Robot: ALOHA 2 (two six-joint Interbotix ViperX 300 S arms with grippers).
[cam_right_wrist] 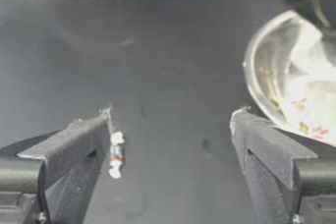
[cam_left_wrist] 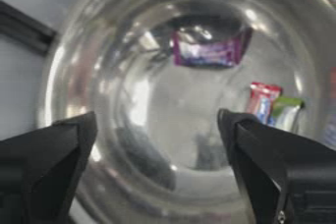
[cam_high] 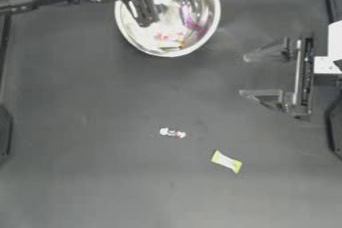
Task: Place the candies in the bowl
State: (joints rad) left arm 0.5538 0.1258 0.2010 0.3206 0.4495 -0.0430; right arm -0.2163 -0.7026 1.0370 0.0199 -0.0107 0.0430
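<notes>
with the left gripper released over the large shiny silver bowl, the open right gripper should straddle the red-white twist-wrapped candy squarely.

I see a shiny silver bowl on the dark grey counter. Inside it lie a purple-and-white candy, a red-and-white candy and a green-and-white candy. Out on the counter, one whitish candy with red marks and one yellow-green and white candy. My left tool is black.
</notes>
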